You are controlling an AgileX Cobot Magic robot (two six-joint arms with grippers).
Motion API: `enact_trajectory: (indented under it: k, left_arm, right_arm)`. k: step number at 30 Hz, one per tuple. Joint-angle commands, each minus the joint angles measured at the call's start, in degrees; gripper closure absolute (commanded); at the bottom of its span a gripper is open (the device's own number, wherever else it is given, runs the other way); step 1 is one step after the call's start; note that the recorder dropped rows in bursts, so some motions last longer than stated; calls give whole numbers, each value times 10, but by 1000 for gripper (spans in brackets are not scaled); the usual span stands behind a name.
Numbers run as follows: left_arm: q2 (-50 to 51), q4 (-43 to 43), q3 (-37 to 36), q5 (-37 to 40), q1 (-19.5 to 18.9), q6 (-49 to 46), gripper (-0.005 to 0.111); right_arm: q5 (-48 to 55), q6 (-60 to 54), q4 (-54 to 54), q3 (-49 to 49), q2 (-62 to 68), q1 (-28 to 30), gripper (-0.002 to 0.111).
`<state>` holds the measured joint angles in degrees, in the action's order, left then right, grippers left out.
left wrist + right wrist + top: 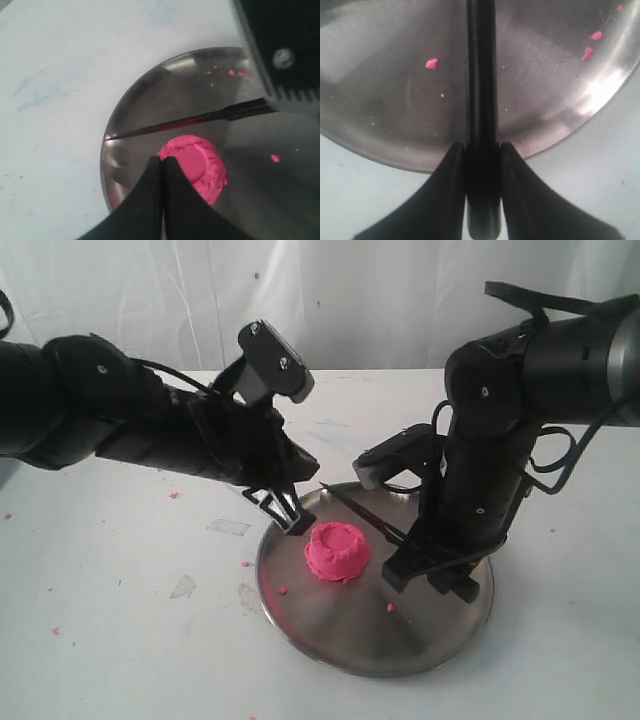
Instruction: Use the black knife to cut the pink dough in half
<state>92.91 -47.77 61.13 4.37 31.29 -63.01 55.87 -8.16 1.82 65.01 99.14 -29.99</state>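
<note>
The pink dough [338,551] is one round mound with a dimpled top, sitting near the middle of the steel plate [330,635]. My left gripper [288,517] is shut and empty, its tips in the air, up behind the plate's far left rim. The black knife [362,515] slants over the plate behind the dough, its point toward the far rim. My right gripper [412,558] is shut on the knife's handle [481,150]. From the left wrist view the blade [175,124] runs just beyond the dough, apart from it.
Tiny pink crumbs [391,609] lie on the plate and scattered on the white table [120,620]. Pieces of clear tape [228,527] are stuck to the table left of the plate. A white cloth backdrop [380,300] hangs behind.
</note>
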Motion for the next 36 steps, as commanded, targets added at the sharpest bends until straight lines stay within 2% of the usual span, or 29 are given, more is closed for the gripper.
enact_trajectory:
  k: [1,4,9,12,13,14,15,16,17,19,20,21,22,24,25,26,29,32,34,36]
  left_arm:
    - [25,22,2,-76,2,-2,107]
    - [25,21,2,-135,2,2,107]
    - [41,36,6,-126,2,7,107]
    - [66,57,38,-50,3,7,107]
    - [71,75,62,13,3,-22,107]
    - [71,77,74,44,3,-51,107]
    - [66,58,91,116,2,-141,107]
    - [65,33,95,136,2,-185,107]
    - [63,-46,98,154,-7,-243,107]
    - [74,-137,97,125,-27,-232,107]
    - [82,-197,96,112,-49,-168,107]
    - [87,-204,100,130,-62,-120,107]
    - [98,-190,121,200,-89,-55,107]
    - [113,-152,172,312,-113,7,107]
    - [117,-131,189,336,-117,30,107]
    - [121,-78,209,342,-119,58,107]
    - [128,-11,209,309,-119,63,107]
    - [146,24,197,283,-119,18,107]
    - [161,2,185,288,-119,-83,107]
    - [170,-55,170,294,-119,-159,107]
  right_arm:
    - [-17,-21,1,1,5,-2,108]
    - [-22,-21,1,-6,7,-2,108]
    - [-23,-24,0,-6,8,-2,108]
    - [-24,-47,0,-6,15,-2,108]
    - [-32,-51,0,-12,19,-2,108]
    - [-33,-51,0,-16,20,-2,108]
    - [-31,-51,0,-17,21,-2,108]
    - [-30,-51,0,-17,21,-2,108]
    - [-31,-51,0,-17,21,-2,108]
    - [-31,-51,0,-17,21,-2,108]
    - [-31,-51,0,-17,21,-2,108]
    - [-31,-51,0,-17,21,-2,108]
    - [-31,-51,0,-17,21,-2,108]
    - [-33,-51,0,-16,21,-2,108]
    - [-33,-50,0,-16,21,-2,108]
    - [-34,-46,0,-16,19,-2,108]
    - [-34,-45,0,-16,9,-2,108]
    - [-35,-40,0,-16,-8,-2,108]
    - [-39,-37,-10,-16,-16,-2,108]
    - [-40,-38,-24,-18,-17,-2,108]
